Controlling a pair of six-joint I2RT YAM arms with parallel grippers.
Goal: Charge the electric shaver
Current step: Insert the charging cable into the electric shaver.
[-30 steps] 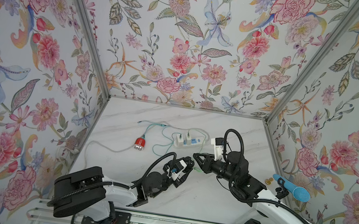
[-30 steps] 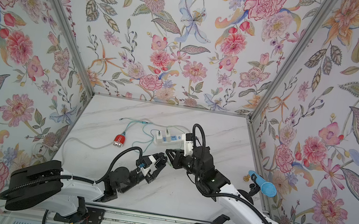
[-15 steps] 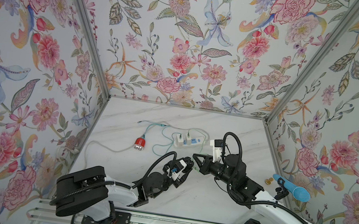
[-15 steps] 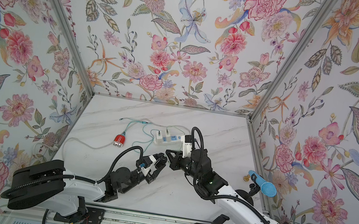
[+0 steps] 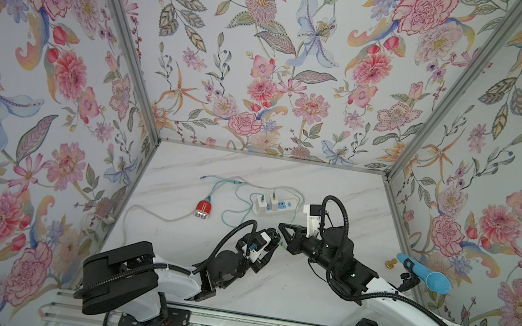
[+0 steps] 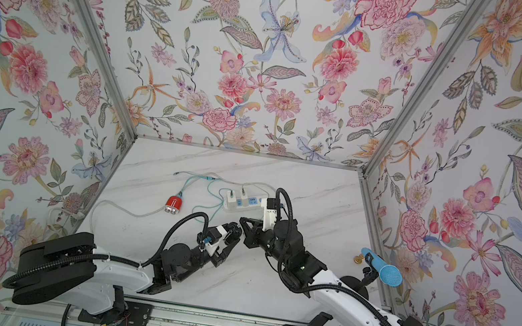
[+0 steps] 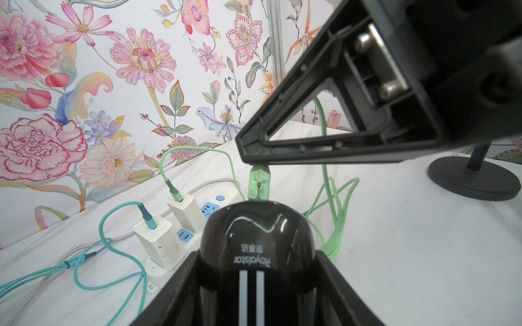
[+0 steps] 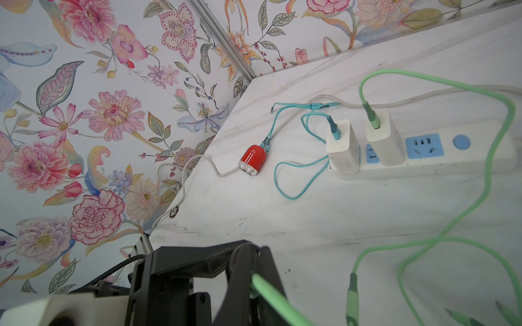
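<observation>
The electric shaver point(image 7: 257, 242) is black and glossy with two white stripes. My left gripper point(image 7: 257, 264) is shut on its body, one finger on each side. In both top views the shaver point(image 5: 271, 234) point(image 6: 231, 229) sits at mid-table in the left gripper point(image 5: 270, 242). My right gripper point(image 7: 248, 152) point(image 5: 281, 230) is shut on the plug point(image 7: 258, 183) of a green cable point(image 8: 497, 180). The plug's tip meets the shaver's rounded end; whether it is seated I cannot tell. In the right wrist view the cable runs out between the right gripper's point(image 8: 251, 254) closed fingers.
A white power strip point(image 8: 423, 166) point(image 5: 276, 206) lies behind the grippers, with two white chargers plugged in. A red shaver point(image 8: 252, 161) point(image 5: 203, 209) on a teal cable lies to the left. A blue microphone point(image 5: 428, 275) stands at the right wall, its round base point(image 7: 474, 180) on the table.
The right gripper's jaws have closed tighter on the green plug and its arm has shifted slightly. The left gripper and the shaver have stayed in place.
</observation>
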